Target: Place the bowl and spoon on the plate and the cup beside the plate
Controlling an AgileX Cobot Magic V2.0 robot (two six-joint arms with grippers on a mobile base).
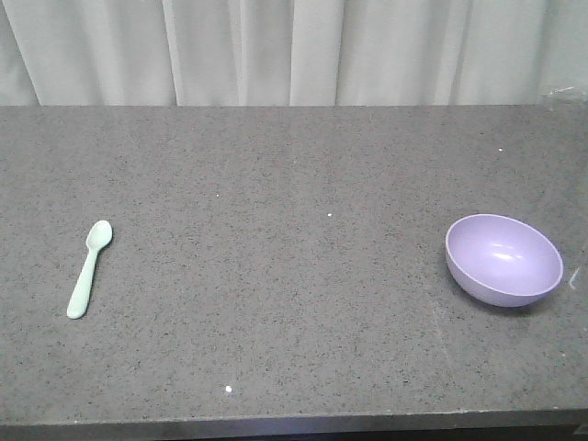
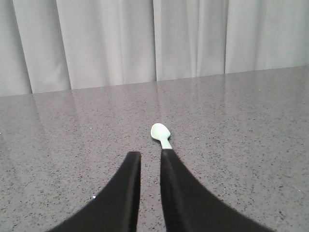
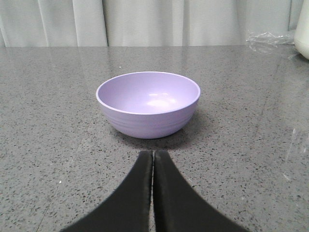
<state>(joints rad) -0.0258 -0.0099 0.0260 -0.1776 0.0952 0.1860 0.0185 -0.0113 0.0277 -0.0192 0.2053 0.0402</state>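
- We see a speckled grey counter [image 1: 294, 165] before a pale curtain [image 1: 294, 46].
- The spoon [image 1: 90, 268] lies near its left edge, the bowl [image 1: 503, 259] near its right.
- Only the wrist views show the left gripper [image 2: 150, 153], slightly parted, and the right gripper [image 3: 153, 152], clenched empty.

The spoon [image 1: 90, 268] lies on the countertop [image 1: 294, 312] at the left, its head pointing toward the curtain [image 1: 294, 50] behind the far edge. The bowl [image 1: 503, 259] stands upright at the far right, well apart from the spoon.
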